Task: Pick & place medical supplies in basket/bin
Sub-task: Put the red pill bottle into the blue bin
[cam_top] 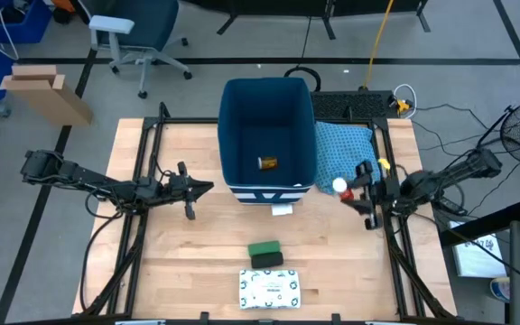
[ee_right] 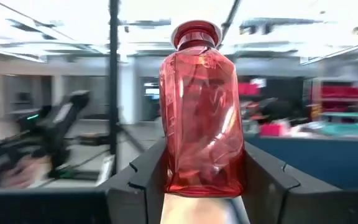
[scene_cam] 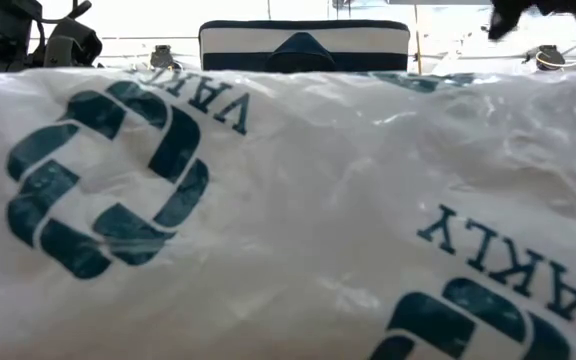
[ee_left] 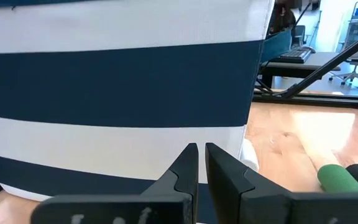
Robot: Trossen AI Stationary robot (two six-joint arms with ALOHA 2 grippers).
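Nearest me lies the white packet (cam_top: 273, 288), then the black and green rolls (cam_top: 265, 254). Beyond, my left gripper (cam_top: 190, 190), fingers together, waits beside the blue bin (cam_top: 233, 135) holding the orange bottle (cam_top: 267, 162); my right gripper (cam_top: 355, 187) clamps the red bottle (ee_right: 201, 112) over the blue cloth (cam_top: 346, 144).

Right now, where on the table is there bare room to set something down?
Bare wood lies between the left gripper and the green roll, and right of the white packet toward the table's right edge. It is crowded at the bin, blue cloth and right gripper holding the red bottle.
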